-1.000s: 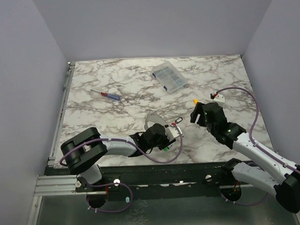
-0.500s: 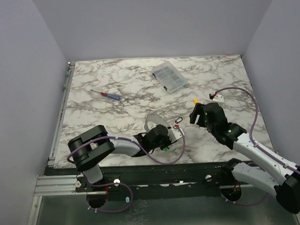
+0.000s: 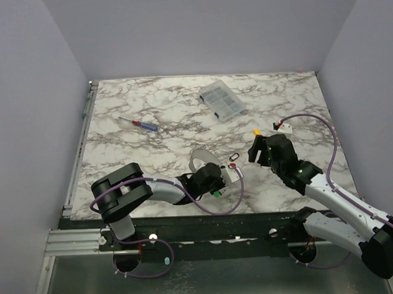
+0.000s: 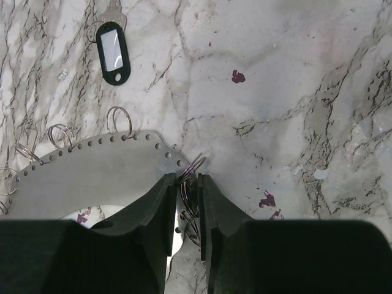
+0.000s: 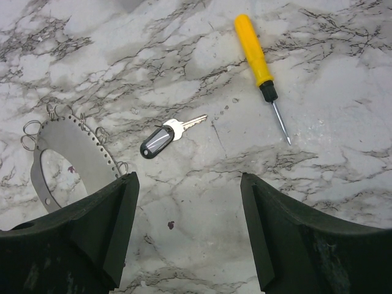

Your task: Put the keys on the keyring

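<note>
Swinging the left arm rightward at the elbow, along the lower left of the overhead view above the near edge of the bench, while keeping the left pincer at the same spot. Barely shifting the right arm at lower right.

Reading this as settling a grip rather than travelling. Reaching to the rim of the perforated plate, at lower left of the left wrist view, and pressing the left pincer nearly together on a split ring hanging there.

Holding the right pincer spread wide, hovering clear of the yellow screwdriver at upper right and the key with its black tag at centre of the right wrist view.

Leaving the key flat on the bench, near the plate but apart from it, not yet gripped or threaded. Probably needing to bring the right pincer down on the key next, while steadying the ring with the left.
</note>
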### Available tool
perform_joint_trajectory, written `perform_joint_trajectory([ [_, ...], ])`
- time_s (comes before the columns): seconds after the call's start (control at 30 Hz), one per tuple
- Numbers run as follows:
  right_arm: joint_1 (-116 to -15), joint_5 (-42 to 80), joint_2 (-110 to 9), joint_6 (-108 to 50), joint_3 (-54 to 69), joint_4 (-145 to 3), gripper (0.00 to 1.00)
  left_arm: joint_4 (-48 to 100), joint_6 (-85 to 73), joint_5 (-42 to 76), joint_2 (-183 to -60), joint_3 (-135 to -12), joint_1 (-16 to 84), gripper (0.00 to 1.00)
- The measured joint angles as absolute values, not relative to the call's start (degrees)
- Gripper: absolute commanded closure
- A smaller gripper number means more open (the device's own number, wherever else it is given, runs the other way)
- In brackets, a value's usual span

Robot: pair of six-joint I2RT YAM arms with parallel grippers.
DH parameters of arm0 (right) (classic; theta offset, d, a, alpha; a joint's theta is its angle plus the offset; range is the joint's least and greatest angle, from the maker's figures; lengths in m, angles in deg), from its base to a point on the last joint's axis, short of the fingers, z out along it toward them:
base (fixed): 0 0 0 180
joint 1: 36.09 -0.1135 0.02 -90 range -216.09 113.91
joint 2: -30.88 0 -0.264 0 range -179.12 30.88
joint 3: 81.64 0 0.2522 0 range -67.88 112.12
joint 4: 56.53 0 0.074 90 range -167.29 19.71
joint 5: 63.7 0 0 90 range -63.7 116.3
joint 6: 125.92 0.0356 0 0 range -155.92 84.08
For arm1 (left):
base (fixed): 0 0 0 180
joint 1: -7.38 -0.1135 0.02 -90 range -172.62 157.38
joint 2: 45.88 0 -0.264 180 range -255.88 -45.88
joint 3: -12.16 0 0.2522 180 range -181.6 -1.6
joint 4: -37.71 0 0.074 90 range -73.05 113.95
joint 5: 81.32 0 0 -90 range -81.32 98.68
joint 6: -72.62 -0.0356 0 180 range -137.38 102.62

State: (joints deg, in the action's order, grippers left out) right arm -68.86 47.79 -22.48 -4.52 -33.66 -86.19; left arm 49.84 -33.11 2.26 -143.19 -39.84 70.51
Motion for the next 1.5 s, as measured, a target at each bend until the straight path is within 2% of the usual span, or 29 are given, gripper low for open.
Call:
perform_joint_trajectory([
  [0.47, -68.86, 46.96, -23.34, -4.74, -33.66, -86.21, 0.24, 49.18, -34.00, -0.21, -142.84, -39.62, 71.23, 0.68],
  [0.53, -68.86, 46.68, -23.51, -4.74, -33.66, -86.21, 0.24, 49.18, -34.00, -0.49, -142.82, -39.62, 71.28, 0.73],
  [0.67, -68.86, 46.51, -23.58, -4.74, -33.66, -86.21, 0.24, 48.70, -34.05, -0.88, -142.80, -39.62, 71.50, 0.99],
  [0.7, -68.86, 46.48, -23.58, -4.74, -33.66, -86.21, 0.24, 48.55, -34.18, -0.97, -142.80, -39.62, 71.58, 1.00],
  [0.97, -68.86, 46.37, -23.58, -4.74, -33.66, -86.23, 0.24, 45.88, -35.42, -0.95, -141.38, -39.62, 72.04, 1.00],
  [1.2, -68.86, 45.61, -23.18, -5.09, -33.64, -86.28, 0.24, 39.94, -36.50, 0.25, -134.47, -39.86, 72.50, 1.00],
  [1.5, -68.86, 33.87, -16.76, -9.98, -33.69, -83.15, 0.23, 32.05, -37.72, 2.85, -123.50, -42.03, 72.50, 1.00],
])
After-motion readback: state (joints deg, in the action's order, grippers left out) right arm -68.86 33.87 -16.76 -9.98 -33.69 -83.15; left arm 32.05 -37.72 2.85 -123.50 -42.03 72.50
